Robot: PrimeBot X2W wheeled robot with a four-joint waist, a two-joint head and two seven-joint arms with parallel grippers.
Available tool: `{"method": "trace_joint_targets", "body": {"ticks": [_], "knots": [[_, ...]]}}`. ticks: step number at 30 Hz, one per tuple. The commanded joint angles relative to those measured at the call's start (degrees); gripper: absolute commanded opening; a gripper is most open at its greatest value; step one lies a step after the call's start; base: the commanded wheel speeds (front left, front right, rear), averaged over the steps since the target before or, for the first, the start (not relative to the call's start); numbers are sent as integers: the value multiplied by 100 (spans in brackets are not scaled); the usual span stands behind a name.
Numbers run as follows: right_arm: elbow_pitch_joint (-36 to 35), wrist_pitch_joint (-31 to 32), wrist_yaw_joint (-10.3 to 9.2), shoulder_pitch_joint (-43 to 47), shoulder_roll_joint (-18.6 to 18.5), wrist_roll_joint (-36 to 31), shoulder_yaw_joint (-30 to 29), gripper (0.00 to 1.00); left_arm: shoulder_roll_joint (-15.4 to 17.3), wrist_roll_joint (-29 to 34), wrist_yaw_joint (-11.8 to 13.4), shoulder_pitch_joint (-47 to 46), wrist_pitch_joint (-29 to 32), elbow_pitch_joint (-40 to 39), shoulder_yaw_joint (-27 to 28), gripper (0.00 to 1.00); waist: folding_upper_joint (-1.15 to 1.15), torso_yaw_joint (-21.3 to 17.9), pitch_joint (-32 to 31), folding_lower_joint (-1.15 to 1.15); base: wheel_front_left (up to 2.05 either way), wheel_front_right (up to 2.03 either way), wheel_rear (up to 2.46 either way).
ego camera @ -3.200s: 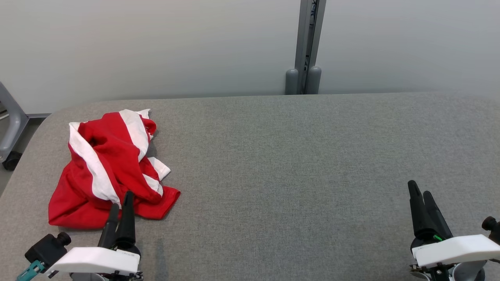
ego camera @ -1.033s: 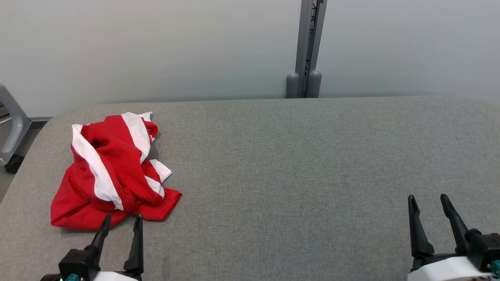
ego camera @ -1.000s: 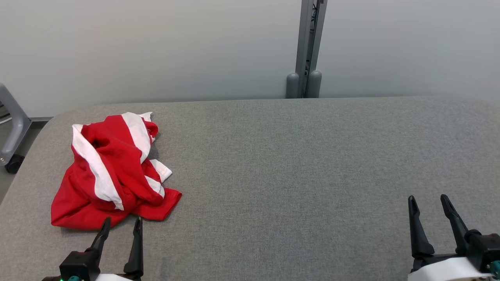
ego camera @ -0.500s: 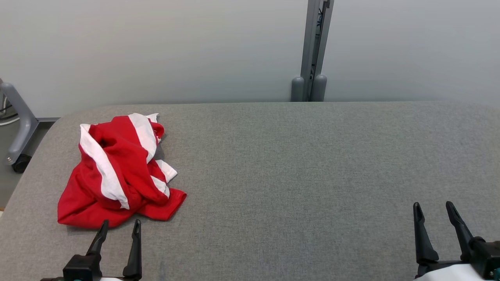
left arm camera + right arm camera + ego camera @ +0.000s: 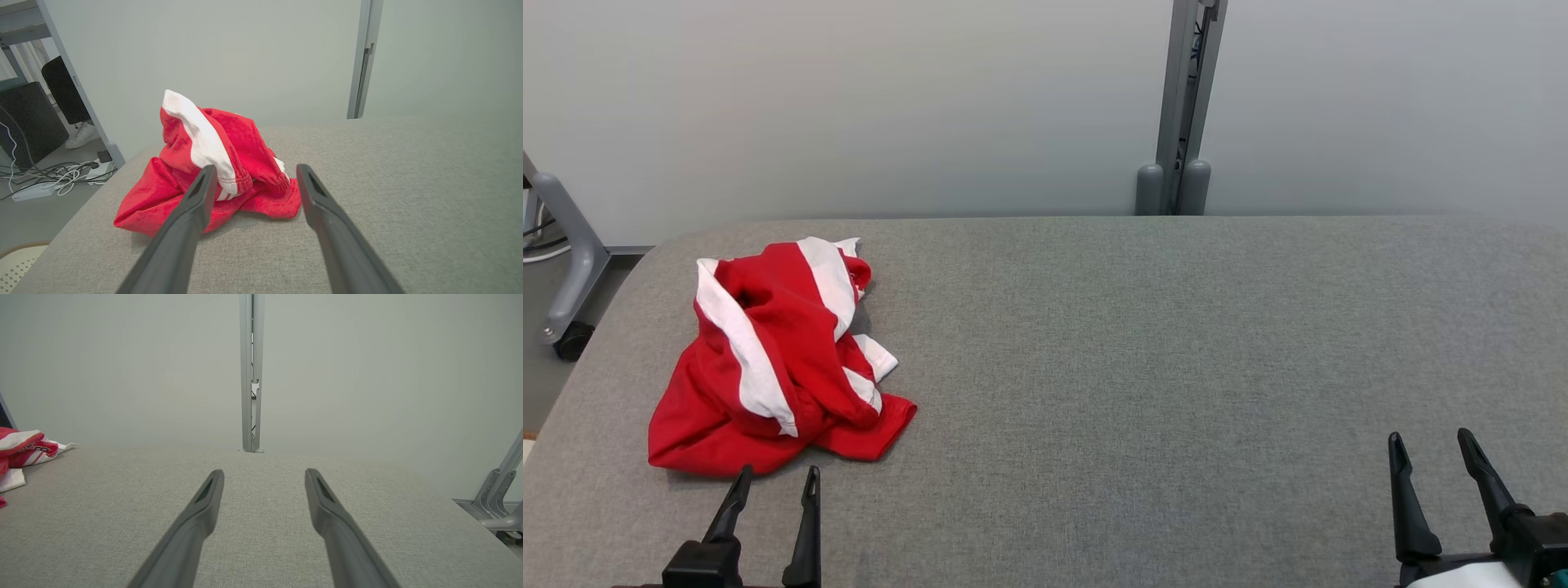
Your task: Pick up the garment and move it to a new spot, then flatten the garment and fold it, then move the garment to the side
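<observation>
Garment (image 5: 792, 343) lies crumpled, its shape hidden in folds.

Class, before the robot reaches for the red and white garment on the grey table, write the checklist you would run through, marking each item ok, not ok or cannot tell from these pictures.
1. Left gripper open, holding nothing: ok, fingers spread.
2. Right gripper open, holding nothing: ok.
3. Garment in front of the left gripper: ok, it lies just beyond the fingers.
4. Garment wholly on the table: ok, nothing hangs over an edge.
5. Room on the table toward the right gripper for a new spot: ok.
6. Which part of the garment lies nearest: cannot tell, it is crumpled.
</observation>
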Motion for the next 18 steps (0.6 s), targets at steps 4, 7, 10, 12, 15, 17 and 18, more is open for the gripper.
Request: {"method": "trace_joint_targets", "body": {"ticks": [4, 7, 10, 12, 15, 17, 18], "knots": [[9, -42, 10, 51, -48, 22, -7, 100, -1, -38, -32, 15, -30, -4, 66, 100, 0, -15, 8, 0, 0, 0, 0], [3, -42, 10, 51, -48, 35, -7, 100, -9, -25, -48, 7, -30, -1, 78, 100, 0, -19, 19, 0, 0, 0, 0], [-7, -42, 10, 76, -48, 41, -26, 100, -17, 2, -66, -15, -30, 8, 72, 100, 0, 4, 25, 0, 0, 0, 0], [-38, -42, 10, 127, -48, 14, -84, 100, -20, 31, -88, -91, -30, 41, 43, 100, 0, 108, 6, 0, 0, 0, 0], [-86, -37, 10, 188, -43, 11, -117, 100, -24, 64, -113, -164, -30, 53, 6, 100, 0, 306, -31, 0, 0, 0, 0], [-77, -37, 10, 294, -43, 52, -84, 100, -34, 66, -123, -196, -28, 92, -23, 100, 0, 740, -101, 0, 0, 0, 0], [-59, -37, 10, 328, -42, 82, -65, 100, -40, 74, -130, -214, -22, 111, -38, 100, 0, 928, -129, 0, 0, 0, 0]]}}
